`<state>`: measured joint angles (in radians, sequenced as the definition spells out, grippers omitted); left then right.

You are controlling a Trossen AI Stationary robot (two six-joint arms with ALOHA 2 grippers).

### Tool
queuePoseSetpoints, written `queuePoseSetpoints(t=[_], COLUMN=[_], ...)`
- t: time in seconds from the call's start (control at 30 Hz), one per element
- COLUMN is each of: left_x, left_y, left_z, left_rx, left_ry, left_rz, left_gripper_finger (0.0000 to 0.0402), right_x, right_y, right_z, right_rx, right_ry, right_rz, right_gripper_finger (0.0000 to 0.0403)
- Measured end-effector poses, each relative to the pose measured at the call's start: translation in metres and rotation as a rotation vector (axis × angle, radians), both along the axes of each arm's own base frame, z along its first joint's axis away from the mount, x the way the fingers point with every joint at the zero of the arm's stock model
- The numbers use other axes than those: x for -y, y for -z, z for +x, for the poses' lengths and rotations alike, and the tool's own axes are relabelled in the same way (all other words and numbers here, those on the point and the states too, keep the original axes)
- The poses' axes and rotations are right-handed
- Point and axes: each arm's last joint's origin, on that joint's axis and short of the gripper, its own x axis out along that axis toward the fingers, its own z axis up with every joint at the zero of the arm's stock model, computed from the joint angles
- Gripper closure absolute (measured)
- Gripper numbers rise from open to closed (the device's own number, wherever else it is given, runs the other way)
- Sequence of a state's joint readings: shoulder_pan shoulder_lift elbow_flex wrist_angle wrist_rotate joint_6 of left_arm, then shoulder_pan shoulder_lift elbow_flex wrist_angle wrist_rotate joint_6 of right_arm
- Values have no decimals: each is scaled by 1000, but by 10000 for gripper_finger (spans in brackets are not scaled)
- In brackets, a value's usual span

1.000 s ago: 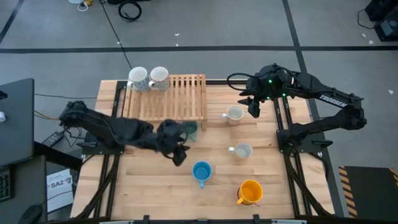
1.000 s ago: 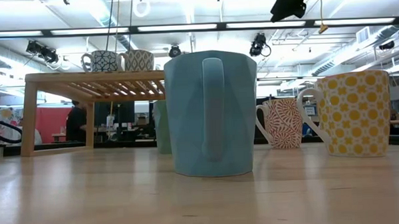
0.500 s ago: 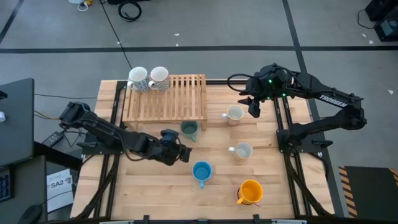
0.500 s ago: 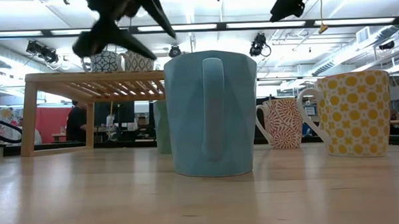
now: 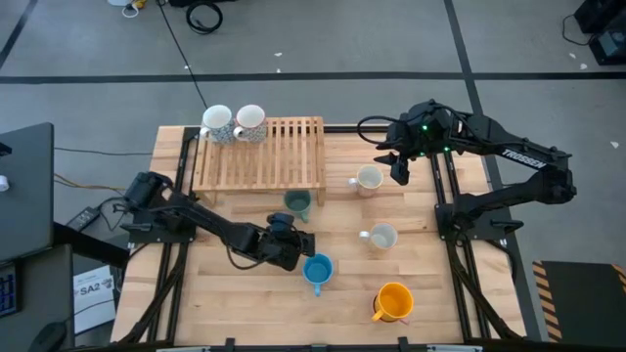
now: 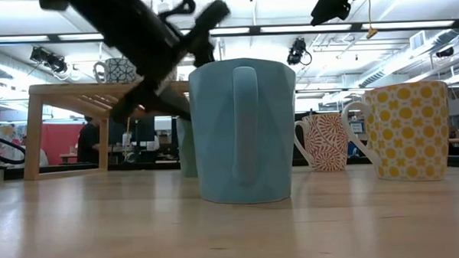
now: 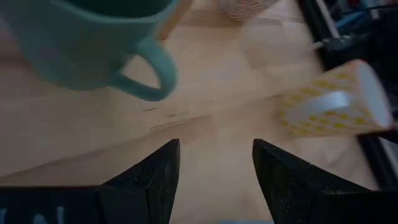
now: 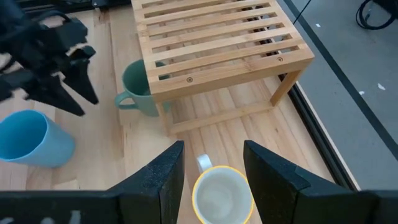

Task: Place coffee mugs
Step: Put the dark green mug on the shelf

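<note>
Orange mug (image 5: pixel 393 301): nearest the table's front edge, right of centre; out of sight in the low view (image 6: pixel 409 130); upright.

Blue mug (image 5: pixel 316 269): just behind the orange one and to its left, upright, handle toward the front; fills the middle of the low view (image 6: pixel 245 128).

Left gripper (image 5: pixel 290 244): low over the table just beside the blue mug, on its left and rear side; fingers spread, nothing between them. In the left wrist view the dark fingers (image 7: pixel 155 174) stand apart over bare wood, with the green mug and the cream mug ahead.

Cream mug (image 5: pixel 381 237): mid-table, right of centre, upright, apart from the others.

Green mug (image 5: pixel 297 203): upright on the table against the front edge of the wooden rack (image 5: pixel 284 156), partly under it in the right wrist view (image 8: pixel 140 87).

Second cream mug (image 5: pixel 369 179): right of the rack, upright; a red-patterned side shows in the low view (image 6: pixel 325 141).

Right gripper (image 5: pixel 399 168): raised above the table, just right of the second cream mug; fingers spread and empty, the mug (image 8: pixel 222 196) showing between them below.

Two patterned white mugs (image 5: pixel 233 123): upright, side by side, on the rack's far left corner.
</note>
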<state>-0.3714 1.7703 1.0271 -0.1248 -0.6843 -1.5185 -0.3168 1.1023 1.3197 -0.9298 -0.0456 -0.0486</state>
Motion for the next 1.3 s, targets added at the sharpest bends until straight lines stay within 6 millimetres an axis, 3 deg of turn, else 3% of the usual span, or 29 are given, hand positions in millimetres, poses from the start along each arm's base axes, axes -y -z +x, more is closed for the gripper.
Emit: queuePoseSetpoints(t=[0.43,0.87,1.3], left_x=[-27,-31,-33], left_y=[12,12,27], left_z=[9,9,11], left_rx=[-39,-40,-69], left_ry=[-95,-126,-154], left_rz=[26,57,46], left_gripper_finger=[194,194,199], right_x=[1,1,1], right_y=[1,1,1], right_z=[2,2,2], right_rx=[-7,-7,-7], right_ry=[0,0,0], right_rz=[3,3,3], right_gripper_finger=[233,233,233])
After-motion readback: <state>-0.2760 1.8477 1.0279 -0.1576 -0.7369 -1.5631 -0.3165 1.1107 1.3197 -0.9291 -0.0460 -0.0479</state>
